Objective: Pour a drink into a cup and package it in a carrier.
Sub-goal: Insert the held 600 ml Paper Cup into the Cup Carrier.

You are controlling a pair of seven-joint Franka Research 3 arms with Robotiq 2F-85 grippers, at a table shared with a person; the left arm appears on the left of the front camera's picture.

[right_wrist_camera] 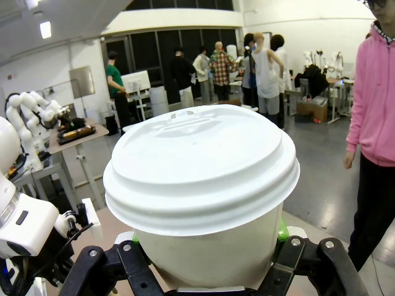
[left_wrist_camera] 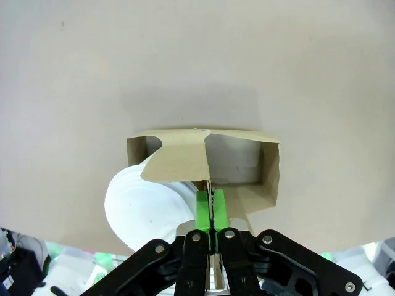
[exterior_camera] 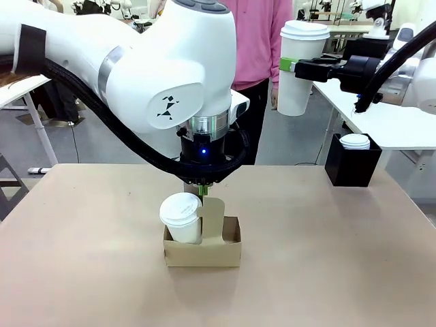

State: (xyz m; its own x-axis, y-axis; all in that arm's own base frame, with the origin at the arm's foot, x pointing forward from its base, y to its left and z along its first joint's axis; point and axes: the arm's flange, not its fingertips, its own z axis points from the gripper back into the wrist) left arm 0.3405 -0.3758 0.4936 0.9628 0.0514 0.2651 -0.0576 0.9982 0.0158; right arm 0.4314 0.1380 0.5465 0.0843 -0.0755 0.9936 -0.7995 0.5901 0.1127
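Left wrist view: left fingers [left_wrist_camera: 203, 209] clenched on the tall tab of the carrier [left_wrist_camera: 270, 176], which sits on the counter [exterior_camera: 340, 259]; thin cardboard, light, probably bends easily, so lift by the tab, straight up; a lidded cup [left_wrist_camera: 139, 206] leans in one pocket; right fingers [exterior_camera: 289, 65] grasp a second cup [right_wrist_camera: 203, 179] aloft.

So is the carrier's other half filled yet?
No, empty: the carrier holds one lidded cup in its left half; the right half has nothing in it. The right gripper holds a second cup aloft.
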